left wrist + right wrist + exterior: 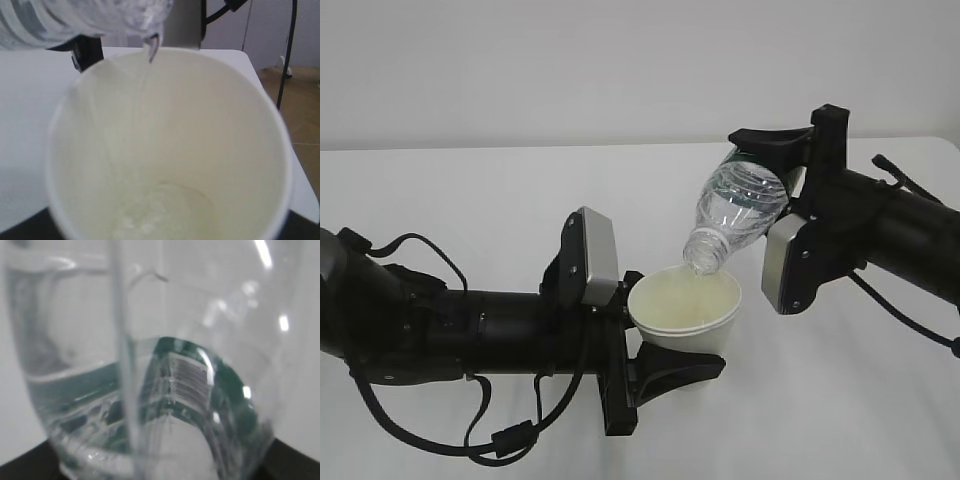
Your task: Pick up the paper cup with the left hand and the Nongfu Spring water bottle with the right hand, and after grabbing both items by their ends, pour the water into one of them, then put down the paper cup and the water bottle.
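My left claw [665, 345] grips the small white paper cup [685, 310]; my right claw [775, 165] clamps the clear ribbed plastic bottle [740, 205], tilted neck-down, clear water [145, 80] streaming into the cup.

You get bright, even, diffuse light in the exterior view, with the white tabletop [470, 200] nearly washed out and shadows faint. Your left wrist view is soft, the paper cup [170, 150] rim blurred at close range. Your right wrist view is badly out of focus, with small glare streaks on the Nongfu Spring water bottle [190, 380].
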Action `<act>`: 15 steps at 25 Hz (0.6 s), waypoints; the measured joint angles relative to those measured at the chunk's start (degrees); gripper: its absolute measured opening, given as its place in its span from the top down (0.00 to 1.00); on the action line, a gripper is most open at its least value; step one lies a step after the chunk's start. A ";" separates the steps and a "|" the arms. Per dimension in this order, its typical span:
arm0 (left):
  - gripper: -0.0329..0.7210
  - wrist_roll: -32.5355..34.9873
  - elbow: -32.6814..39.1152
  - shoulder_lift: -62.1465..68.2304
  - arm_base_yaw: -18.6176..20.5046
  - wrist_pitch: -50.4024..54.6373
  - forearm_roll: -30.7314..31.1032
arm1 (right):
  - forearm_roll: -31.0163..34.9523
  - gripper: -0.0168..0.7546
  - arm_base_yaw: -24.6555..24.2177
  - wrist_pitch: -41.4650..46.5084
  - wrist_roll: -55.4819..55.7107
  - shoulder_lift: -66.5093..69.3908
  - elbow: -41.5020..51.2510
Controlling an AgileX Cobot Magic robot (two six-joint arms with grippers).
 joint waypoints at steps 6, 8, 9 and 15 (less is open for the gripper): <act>0.40 0.00 0.00 0.00 0.00 0.00 0.00 | -0.12 0.40 0.00 0.00 0.00 0.00 0.00; 0.40 0.00 0.00 0.00 0.00 0.00 0.00 | -0.21 0.40 0.00 0.00 0.00 0.00 0.00; 0.40 0.00 0.00 0.00 0.00 0.00 0.00 | -0.21 0.40 0.00 0.00 0.00 0.00 0.00; 0.40 0.00 0.00 0.00 0.00 0.00 -0.10 | -0.21 0.40 0.00 0.00 0.00 0.00 0.00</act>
